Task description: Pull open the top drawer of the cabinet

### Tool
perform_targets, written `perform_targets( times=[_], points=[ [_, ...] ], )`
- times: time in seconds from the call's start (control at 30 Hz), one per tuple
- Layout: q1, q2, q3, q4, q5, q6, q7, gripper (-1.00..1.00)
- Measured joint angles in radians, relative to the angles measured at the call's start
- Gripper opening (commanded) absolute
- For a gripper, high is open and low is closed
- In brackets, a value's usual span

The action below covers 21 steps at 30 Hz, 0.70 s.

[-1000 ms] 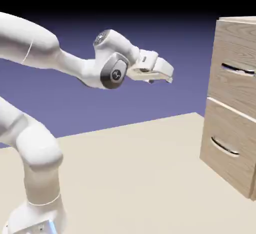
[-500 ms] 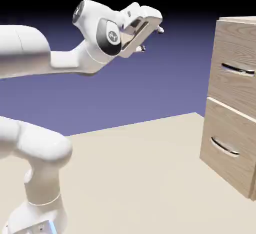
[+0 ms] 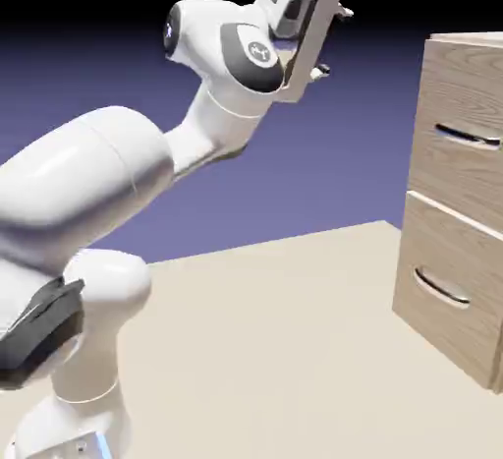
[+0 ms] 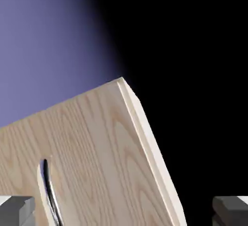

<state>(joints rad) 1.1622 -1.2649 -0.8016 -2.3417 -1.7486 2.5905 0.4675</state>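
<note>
Pincer: one, grey-tipped, spread wide, nothing between its tips; raised in the exterior view to above the level of the upper handle, and well apart from the cabinet (the tips point toward it).

Arm: one, white with dark joint caps, rising from the exterior view's lower left and bent toward the right.

Cabinet: one, pale wood grain, standing at the exterior view's right, partly cut off by the picture's edge.

Top drawer: one, upper of two, closed, directly above the lower drawer; a pale strip marks the seam. Fitted with a slim silver handle (in the hand view it runs steeply, low and left of the middle, touched by neither tip).

Lower drawer: closed, with a curved silver handle of its own.

Bench: one, pale beige, beneath arm and cabinet (plain surface).

Backdrop: blue-violet, darkening to black at the top.
</note>
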Motion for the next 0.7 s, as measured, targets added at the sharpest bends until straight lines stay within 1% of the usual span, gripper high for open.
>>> perform_targets(
  times=[0.7],
  points=[
    [0.601, -0.363, -0.419, 0.245, -0.913, -0.233, -0.143, 0.00]
  ],
)
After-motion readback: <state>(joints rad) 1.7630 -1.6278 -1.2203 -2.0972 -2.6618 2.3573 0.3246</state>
